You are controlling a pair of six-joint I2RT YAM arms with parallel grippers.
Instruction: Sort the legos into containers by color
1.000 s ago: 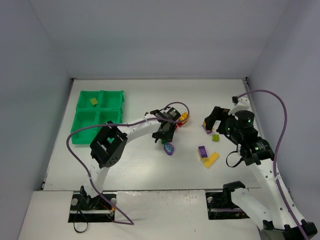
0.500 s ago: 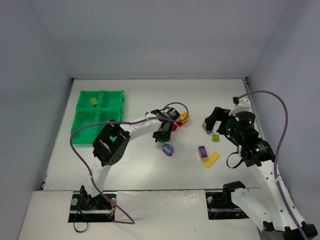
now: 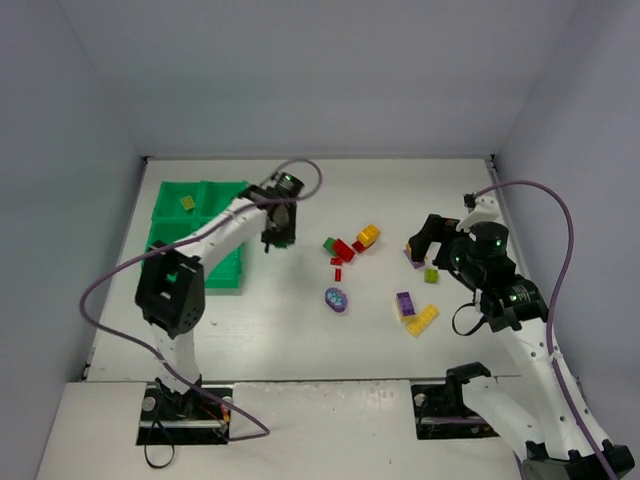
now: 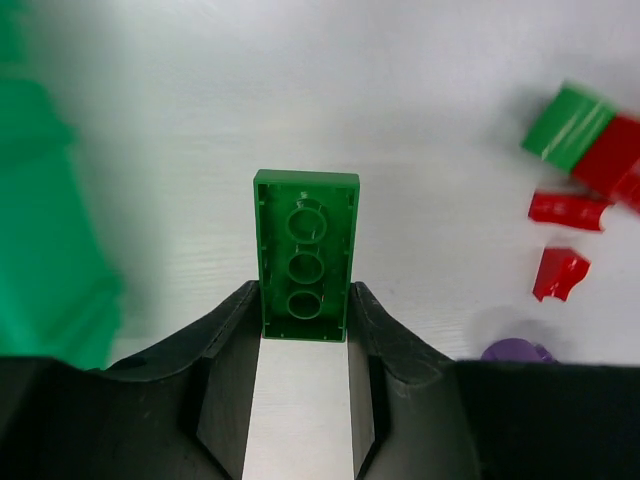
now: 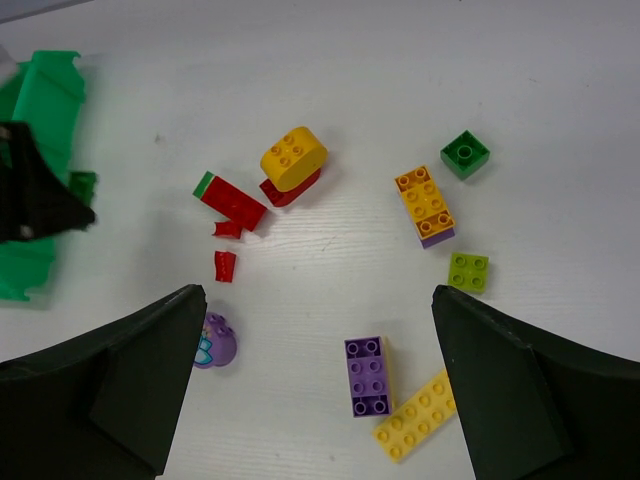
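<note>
Now the left gripper [image 3: 273, 237], clamping a green brick [image 4: 305, 252] end-out, hangs just right of the tray [image 3: 163, 268]; the right gripper [image 5: 317, 292] gapes wide.

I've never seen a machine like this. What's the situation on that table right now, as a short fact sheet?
Left jaws: shut on a dark green brick, held over the table just right of the tray
Right jaws: open, empty, above the loose bricks
Tray: four compartments; a yellowish piece lies in the far-left one
Loose on table: purple oval piece, purple brick, long yellow brick, lime brick, red brick
</note>
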